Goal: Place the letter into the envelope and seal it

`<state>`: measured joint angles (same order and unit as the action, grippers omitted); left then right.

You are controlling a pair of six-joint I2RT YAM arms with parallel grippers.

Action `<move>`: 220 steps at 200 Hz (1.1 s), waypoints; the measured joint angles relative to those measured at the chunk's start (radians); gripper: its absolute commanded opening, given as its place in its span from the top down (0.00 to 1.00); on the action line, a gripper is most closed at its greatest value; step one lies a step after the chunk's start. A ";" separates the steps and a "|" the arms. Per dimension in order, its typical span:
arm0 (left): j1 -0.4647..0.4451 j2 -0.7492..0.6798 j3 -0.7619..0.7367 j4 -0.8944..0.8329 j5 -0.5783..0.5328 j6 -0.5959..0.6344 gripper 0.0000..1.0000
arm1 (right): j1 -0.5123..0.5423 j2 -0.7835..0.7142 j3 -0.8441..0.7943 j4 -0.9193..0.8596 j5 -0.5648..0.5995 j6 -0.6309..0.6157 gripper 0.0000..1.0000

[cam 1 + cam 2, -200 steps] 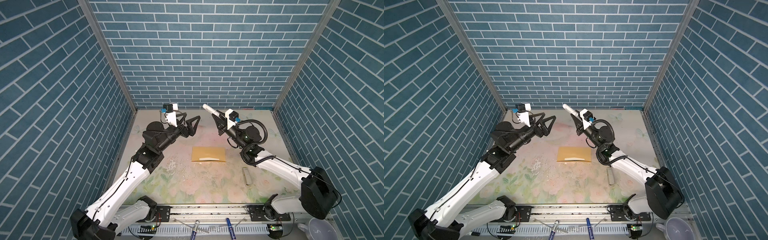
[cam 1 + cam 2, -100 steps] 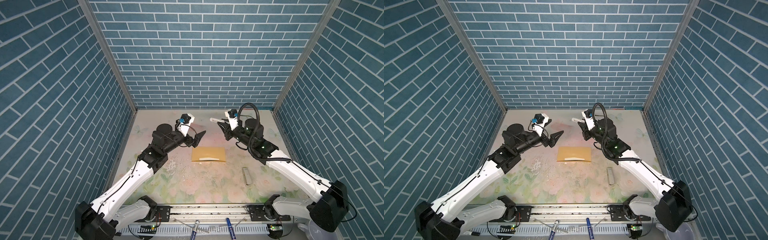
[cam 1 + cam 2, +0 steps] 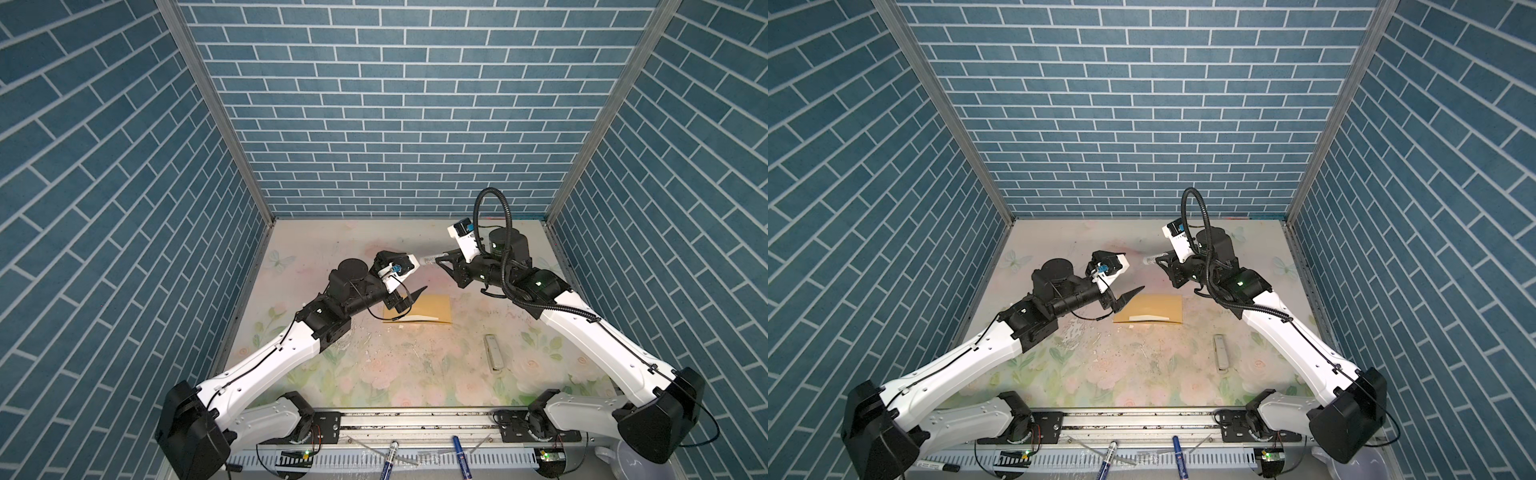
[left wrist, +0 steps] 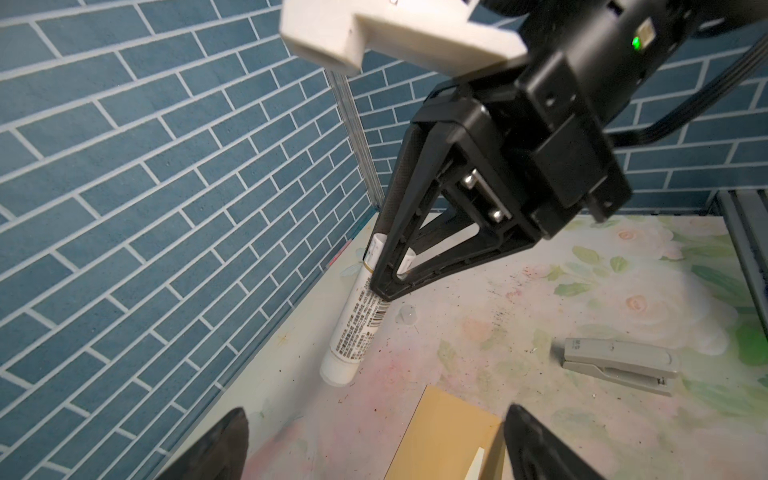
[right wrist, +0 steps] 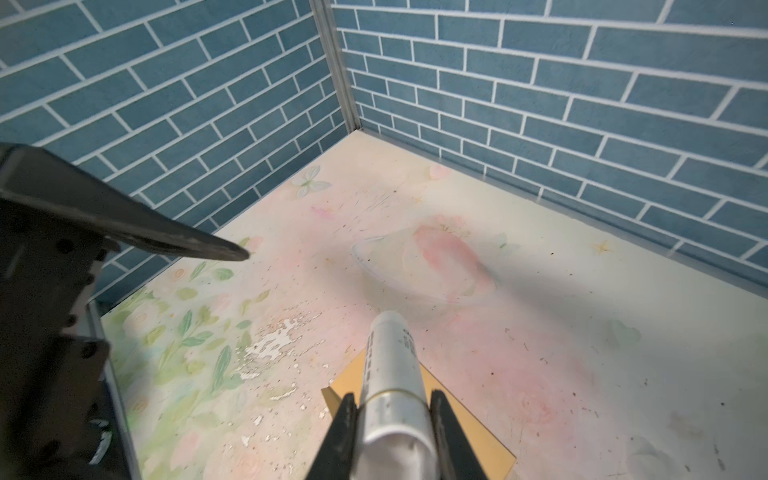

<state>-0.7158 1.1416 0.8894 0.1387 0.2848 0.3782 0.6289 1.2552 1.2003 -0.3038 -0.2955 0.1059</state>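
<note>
The mustard-yellow envelope (image 3: 428,307) (image 3: 1154,307) lies flat mid-table, with a white strip along its near edge. The letter's edge shows in the envelope's opening. My left gripper (image 3: 409,297) (image 3: 1130,297) hovers open over the envelope's left end, nothing between its fingers; in the left wrist view the envelope (image 4: 444,436) lies below the spread jaws of this gripper (image 4: 374,440). My right gripper (image 3: 441,262) (image 3: 1160,262) is shut on a white glue stick (image 3: 430,260) (image 5: 390,365), held above the table behind the envelope and pointing left. The envelope's corner (image 5: 478,432) shows under the right gripper (image 5: 392,411).
A grey stapler (image 3: 493,351) (image 4: 619,365) lies right of the envelope. A small clear cap (image 4: 406,313) sits on the mat beyond the glue stick. Pens (image 3: 388,459) lie on the front rail. Blue brick walls close three sides.
Both arms have come down from a raised pose. The left gripper dropped towards the envelope's left end. The right gripper came down and turned, and the glue stick now points left.
</note>
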 measured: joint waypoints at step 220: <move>-0.016 0.078 0.004 -0.003 0.049 0.134 0.64 | 0.000 0.060 0.099 -0.154 -0.345 0.003 1.00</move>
<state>-0.7319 1.2194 0.8936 0.1360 0.3340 0.5125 0.6289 1.3151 1.2991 -0.4576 -0.6403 0.1085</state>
